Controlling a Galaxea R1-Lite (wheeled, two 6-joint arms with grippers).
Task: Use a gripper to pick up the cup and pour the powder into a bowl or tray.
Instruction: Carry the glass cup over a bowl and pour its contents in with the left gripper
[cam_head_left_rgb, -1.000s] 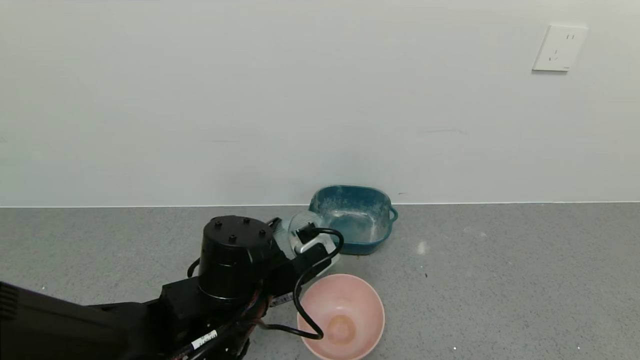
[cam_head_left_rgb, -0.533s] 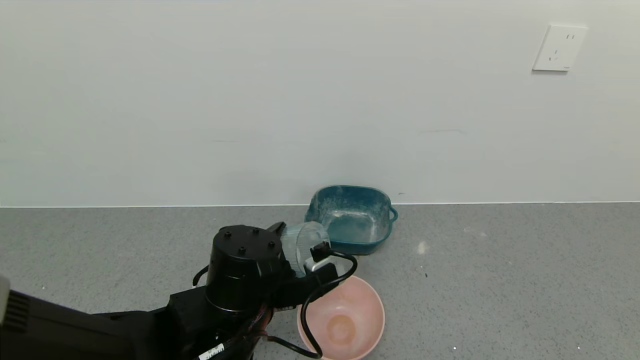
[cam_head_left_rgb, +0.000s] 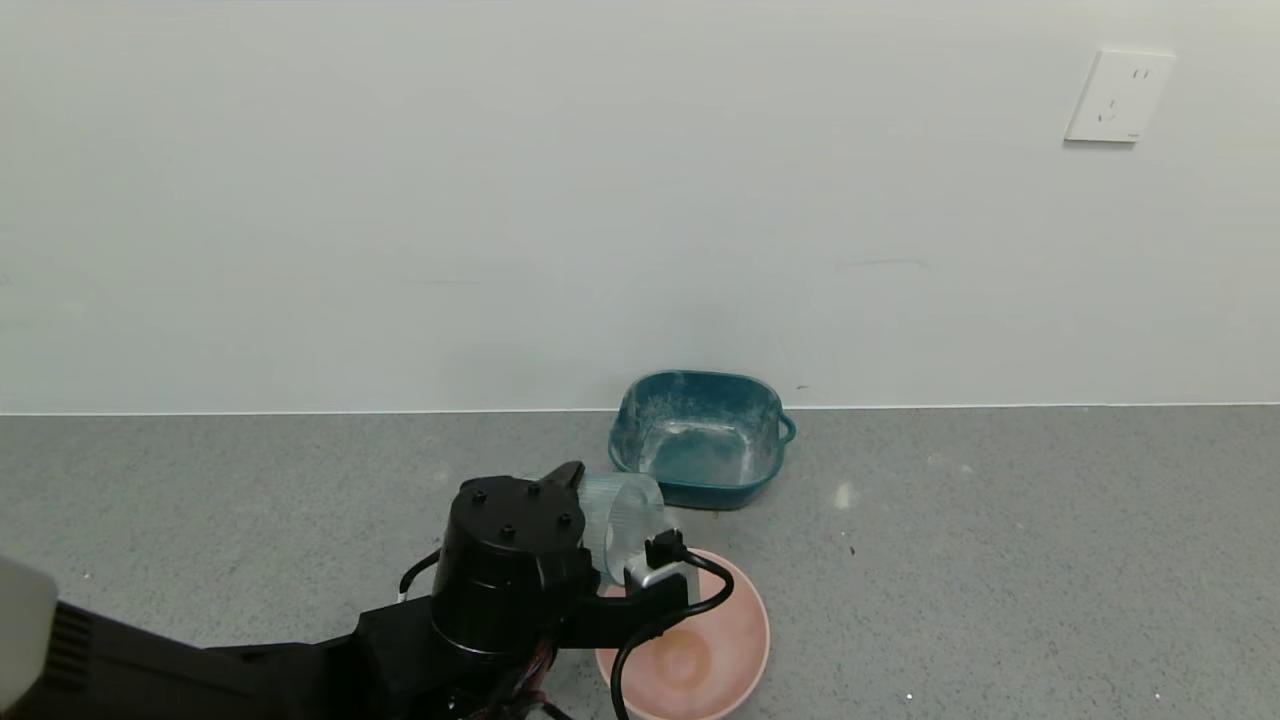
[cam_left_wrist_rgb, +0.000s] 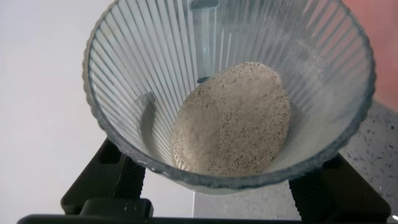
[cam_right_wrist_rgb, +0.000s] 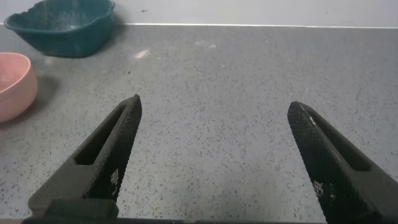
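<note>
On the grey worktop (cam_head_left_rgb: 1000, 560) we see the teal tray (cam_head_left_rgb: 700, 440) by the wall, the pink bowl (cam_head_left_rgb: 745, 650) nearer; our left hand (cam_head_left_rgb: 610, 525) grips the ribbed cup (cam_head_left_rgb: 625, 515), tipped over the bowl's rim; the powder (cam_left_wrist_rgb: 233, 121) sits inside; our right hand (cam_right_wrist_rgb: 214, 155) hangs open above the worktop.

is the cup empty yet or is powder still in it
Not empty. The left wrist view shows a heap of powder lying inside the cup, which the left tool holds tipped over the pink bowl.
</note>
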